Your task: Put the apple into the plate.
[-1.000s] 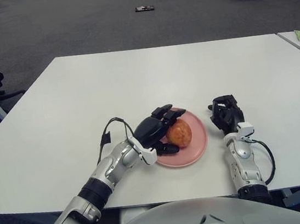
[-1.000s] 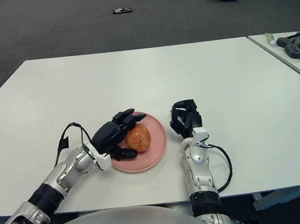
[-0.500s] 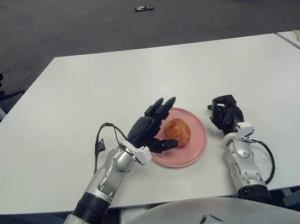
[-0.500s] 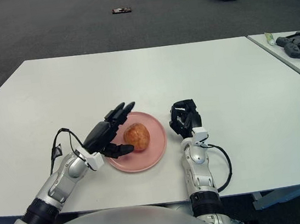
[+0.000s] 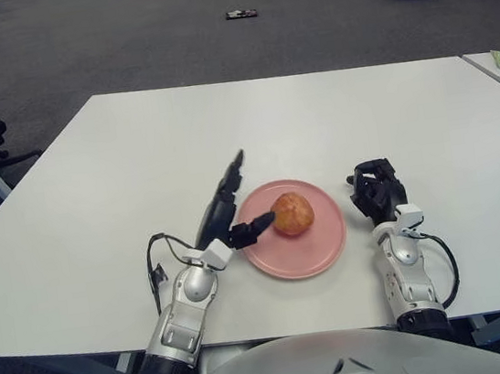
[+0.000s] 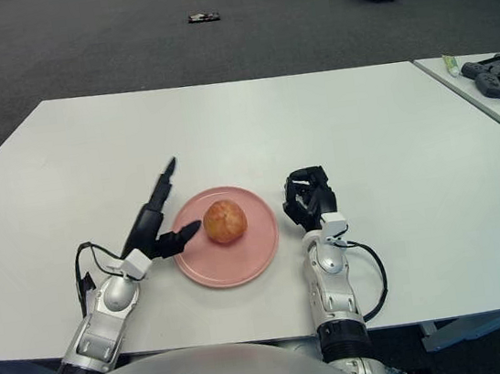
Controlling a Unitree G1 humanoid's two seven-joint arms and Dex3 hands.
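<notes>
I saw the apple sitting in the pink plate. My left hand stood just left of it, fingers spread wide, holding nothing; my right hand stayed curled beside the plate's right.

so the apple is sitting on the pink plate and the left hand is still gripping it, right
Not quite. The apple does sit on the pink plate, but the left hand is not gripping it: the left eye view shows its fingers spread open beside the plate's left edge, holding nothing.
</notes>
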